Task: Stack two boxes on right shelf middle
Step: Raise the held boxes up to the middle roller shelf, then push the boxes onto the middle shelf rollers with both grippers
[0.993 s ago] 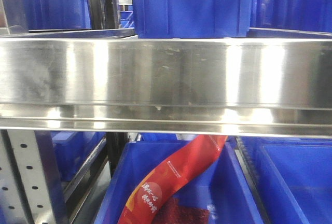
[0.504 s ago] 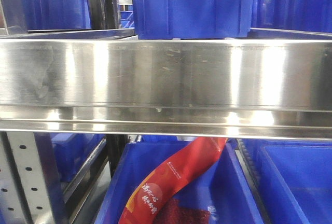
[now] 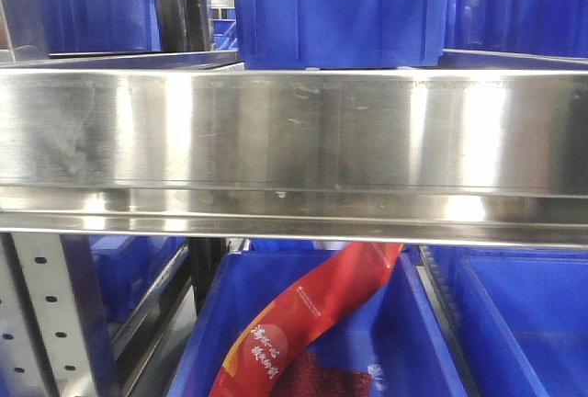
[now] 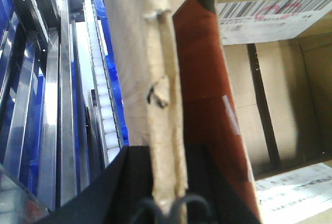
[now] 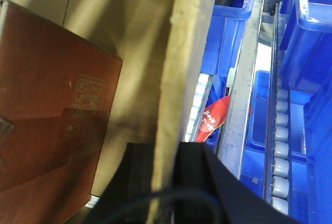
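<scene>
the left gripper (image 4: 167,182) clamps a torn wall of the open cardboard box (image 4: 155,68), and the right gripper (image 5: 166,167) clamps another wall (a red-brown packet (image 5: 46,105) lies inside). the shelf (image 3: 294,130) rim fills the front view.

left hand (image 4: 167,182): matte black body — two flat, angular slabs with straight slanted edges
left cable (image 4: 171,206): thin black wire, looped at the base
right hand (image 5: 168,177): same matte black — blocky, sloping shoulders
right cable (image 5: 171,195): dark wire curving across the body
</scene>
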Controlling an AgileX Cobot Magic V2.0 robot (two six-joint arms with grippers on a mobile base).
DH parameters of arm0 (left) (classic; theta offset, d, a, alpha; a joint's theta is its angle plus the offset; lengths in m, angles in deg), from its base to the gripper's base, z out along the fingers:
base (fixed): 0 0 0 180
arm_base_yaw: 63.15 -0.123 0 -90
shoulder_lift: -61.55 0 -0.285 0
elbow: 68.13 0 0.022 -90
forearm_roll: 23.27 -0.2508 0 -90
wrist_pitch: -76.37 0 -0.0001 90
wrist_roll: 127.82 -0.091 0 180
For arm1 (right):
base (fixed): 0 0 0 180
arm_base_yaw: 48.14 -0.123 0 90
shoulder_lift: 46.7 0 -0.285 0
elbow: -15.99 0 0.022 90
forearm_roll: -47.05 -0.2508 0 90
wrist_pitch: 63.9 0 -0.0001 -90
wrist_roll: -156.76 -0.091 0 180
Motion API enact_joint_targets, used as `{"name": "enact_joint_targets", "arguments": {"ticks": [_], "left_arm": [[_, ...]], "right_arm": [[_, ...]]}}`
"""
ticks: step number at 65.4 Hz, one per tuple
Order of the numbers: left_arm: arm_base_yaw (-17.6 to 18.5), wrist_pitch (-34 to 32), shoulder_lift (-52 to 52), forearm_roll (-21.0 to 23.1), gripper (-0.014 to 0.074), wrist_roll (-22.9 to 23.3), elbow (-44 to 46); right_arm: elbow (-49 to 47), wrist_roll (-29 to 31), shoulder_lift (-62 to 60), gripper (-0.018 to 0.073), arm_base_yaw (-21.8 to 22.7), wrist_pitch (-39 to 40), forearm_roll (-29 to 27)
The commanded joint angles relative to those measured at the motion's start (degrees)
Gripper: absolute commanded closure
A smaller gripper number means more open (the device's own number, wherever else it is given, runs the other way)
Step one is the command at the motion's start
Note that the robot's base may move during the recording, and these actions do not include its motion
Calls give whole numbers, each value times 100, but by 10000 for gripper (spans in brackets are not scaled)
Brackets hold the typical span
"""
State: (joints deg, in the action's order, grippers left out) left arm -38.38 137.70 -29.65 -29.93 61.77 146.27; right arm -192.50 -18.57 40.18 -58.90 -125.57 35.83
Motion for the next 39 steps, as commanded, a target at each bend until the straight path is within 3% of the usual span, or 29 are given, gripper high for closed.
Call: {"name": "enact_joint_targets", "arguments": {"ticks": [1, 10, 24, 39], "left_arm": [[-9, -281, 96, 85, 708, -1, 66], [-9, -149, 96, 146, 708, -1, 66], [-9, 636, -107, 175, 708, -1, -159], [-9, 662, -571, 53, 708, -1, -496]], "right_arm": [[-74, 72, -29, 711, 24, 389, 74], [-74, 72, -29, 711, 24, 422, 28], [-24, 72, 130, 711, 24, -610, 28], [519, 72, 430, 711, 24, -547, 28]]}}
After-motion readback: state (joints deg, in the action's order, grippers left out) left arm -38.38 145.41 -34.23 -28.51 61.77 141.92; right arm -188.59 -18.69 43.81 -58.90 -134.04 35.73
